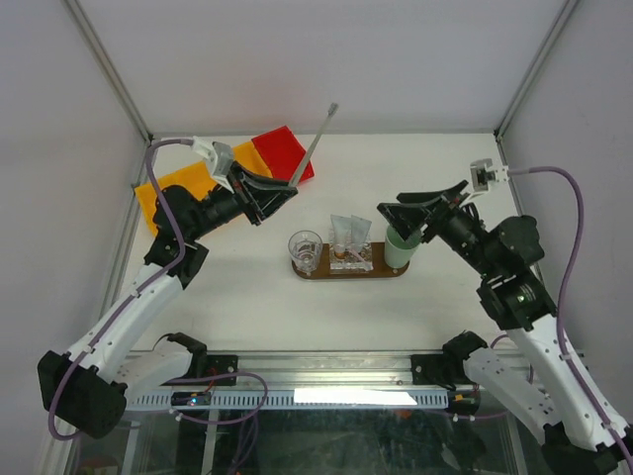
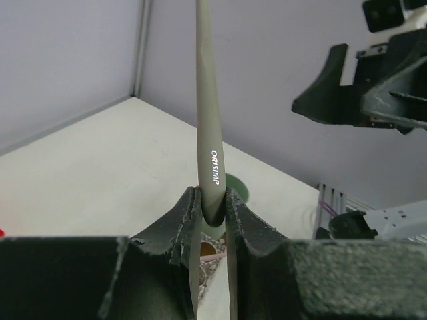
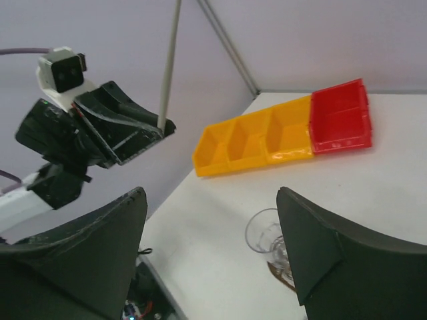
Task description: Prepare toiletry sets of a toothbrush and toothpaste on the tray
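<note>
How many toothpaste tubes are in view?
2. The left tube and right tube sit side by side on the tray, between the glass and green cup; others could be hidden.

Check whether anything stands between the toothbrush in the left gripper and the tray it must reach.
Nothing visible does: only table surface lies between the left gripper, shut on the toothbrush, and the tray. A clear glass does occupy the tray's nearer end, and the open right gripper hangs by the far end.

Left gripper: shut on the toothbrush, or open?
Shut on the toothbrush. In the left wrist view, both fingers of the left gripper press against its handle, which rises up between them.
</note>
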### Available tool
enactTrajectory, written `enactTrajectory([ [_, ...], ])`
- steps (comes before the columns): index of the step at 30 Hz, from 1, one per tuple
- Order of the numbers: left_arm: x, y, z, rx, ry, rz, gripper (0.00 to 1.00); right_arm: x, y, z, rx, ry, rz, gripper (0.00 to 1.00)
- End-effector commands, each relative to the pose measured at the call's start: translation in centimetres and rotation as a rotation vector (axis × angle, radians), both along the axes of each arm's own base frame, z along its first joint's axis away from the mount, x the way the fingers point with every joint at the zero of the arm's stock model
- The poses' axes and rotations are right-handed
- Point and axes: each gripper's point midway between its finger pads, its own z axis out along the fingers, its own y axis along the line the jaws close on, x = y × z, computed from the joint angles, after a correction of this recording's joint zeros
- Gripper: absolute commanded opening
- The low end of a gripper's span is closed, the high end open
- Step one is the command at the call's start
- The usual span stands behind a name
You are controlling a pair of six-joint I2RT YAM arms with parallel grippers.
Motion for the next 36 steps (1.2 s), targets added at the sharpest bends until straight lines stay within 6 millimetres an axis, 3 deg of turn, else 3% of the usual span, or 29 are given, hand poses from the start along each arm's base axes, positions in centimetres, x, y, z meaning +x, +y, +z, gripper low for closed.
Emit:
enactTrajectory([
  [1, -3.5, -0.9, 2.3, -0.065, -0.123, -0.16, 0.0, -1.0, 2.6, 5.6, 0.183, -0.038, 0.179, 0.82],
  [5, -4.1, -1.1, 1.7, -0.084, -0.095, -0.206, 0.0, 1.0, 4.3, 6.9, 0.286, -0.002, 0.231, 0.75],
  [12, -3.3, -1.4, 0.1, -0.06, -0.056, -0.197, 0.0, 4.3, 7.7, 8.3, 0.333, 0.003, 0.266, 0.62],
  [19, -2.8, -1.5, -0.4, -0.038, -0.048, -0.184, 0.0, 5.1, 9.3, 10.0, 0.348, -0.05, 0.242, 0.55],
  [26, -2.8, -1.4, -0.4, -0.03, -0.058, -0.175, 0.0, 6.3, 9.3, 10.6, 0.367, -0.054, 0.183, 0.45],
  [29, -2.7, -1.4, -0.5, -0.024, -0.056, -0.171, 0.0, 6.2, 9.6, 10.5, 0.362, -0.052, 0.198, 0.39],
  [36, -2.9, -1.4, -0.5, -0.023, -0.061, -0.175, 0.0, 6.5, 10.5, 9.6, 0.352, -0.028, 0.207, 0.38],
])
